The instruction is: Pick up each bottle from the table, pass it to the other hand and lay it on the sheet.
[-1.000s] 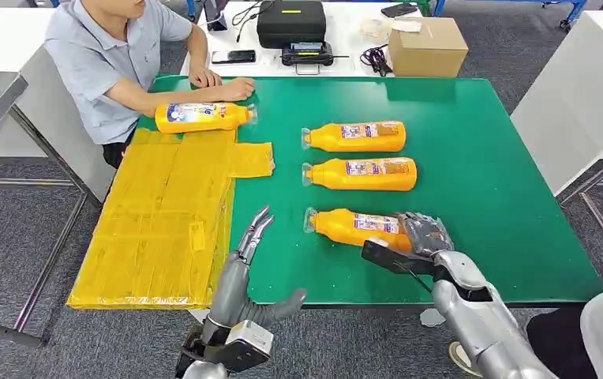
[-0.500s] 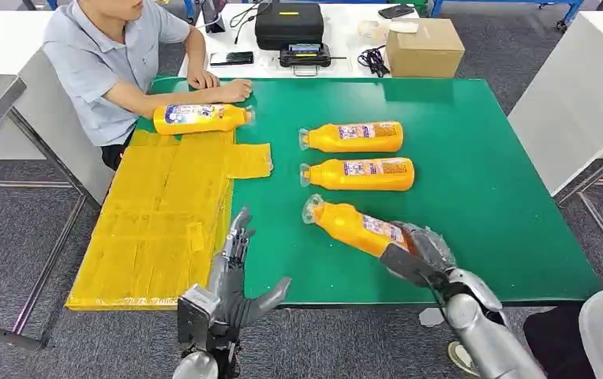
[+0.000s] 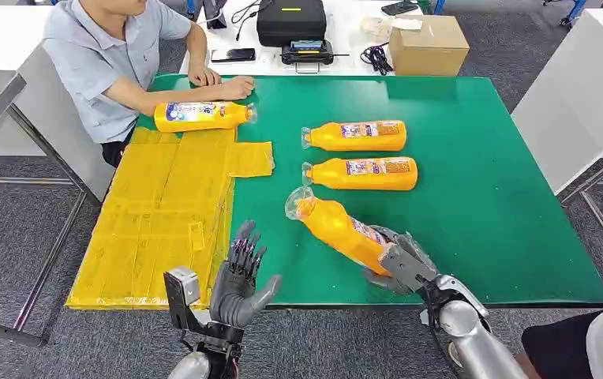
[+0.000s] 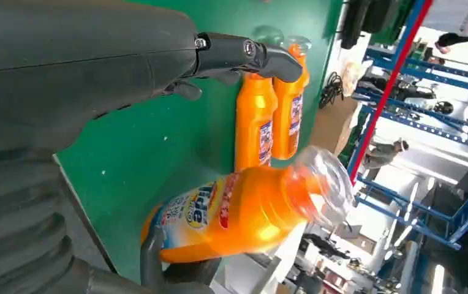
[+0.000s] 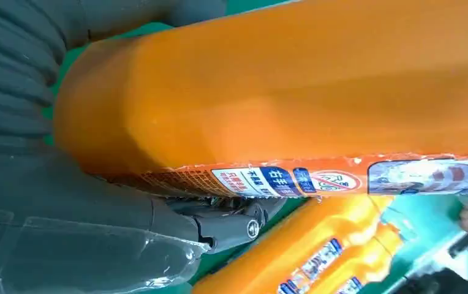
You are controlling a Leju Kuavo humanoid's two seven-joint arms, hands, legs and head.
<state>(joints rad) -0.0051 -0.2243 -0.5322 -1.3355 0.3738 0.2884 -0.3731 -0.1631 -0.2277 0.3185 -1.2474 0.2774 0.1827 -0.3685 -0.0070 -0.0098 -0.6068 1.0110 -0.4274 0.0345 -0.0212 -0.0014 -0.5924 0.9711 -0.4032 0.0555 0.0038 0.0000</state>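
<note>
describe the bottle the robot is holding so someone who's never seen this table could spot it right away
Start at the green table and go to its near edge, right of the yellow sheet. The held bottle is there, gripped at its base by the right hand. Unlike the two orange bottles lying level behind it, it is raised and slanted.

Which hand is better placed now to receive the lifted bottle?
The left hand. It is open near the table's front edge, with the clear cap of the bottle tilted toward it. The right hand already grips the bottle's base, and the yellow sheet lies on the left.
</note>
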